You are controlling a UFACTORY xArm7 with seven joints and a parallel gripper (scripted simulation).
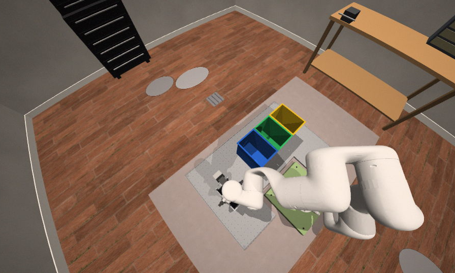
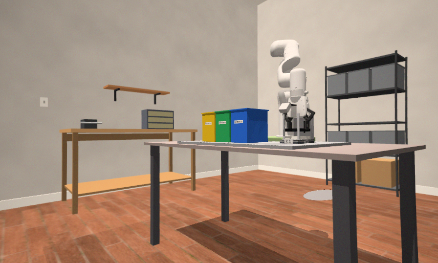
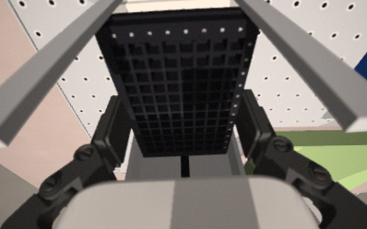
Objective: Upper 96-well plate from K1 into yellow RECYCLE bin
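Leftmost on the desk (image 2: 377, 151), the yellow bin (image 2: 208, 127) is seen, then the green bin (image 2: 222, 126) and blue bin (image 2: 248, 125); each sign is too small to be read. Right of them, over the rack (image 2: 297, 141), the hand (image 3: 184, 124) is clamped wide on the plate (image 3: 180, 94), pads on its long sides. The plate is judged light, stiff and somewhat slippery; a grip across the short width is judged best.

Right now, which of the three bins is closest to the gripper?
The blue bin. It ends the row on the side toward the gripper; the green bin sits mid-row and the yellow bin farthest.
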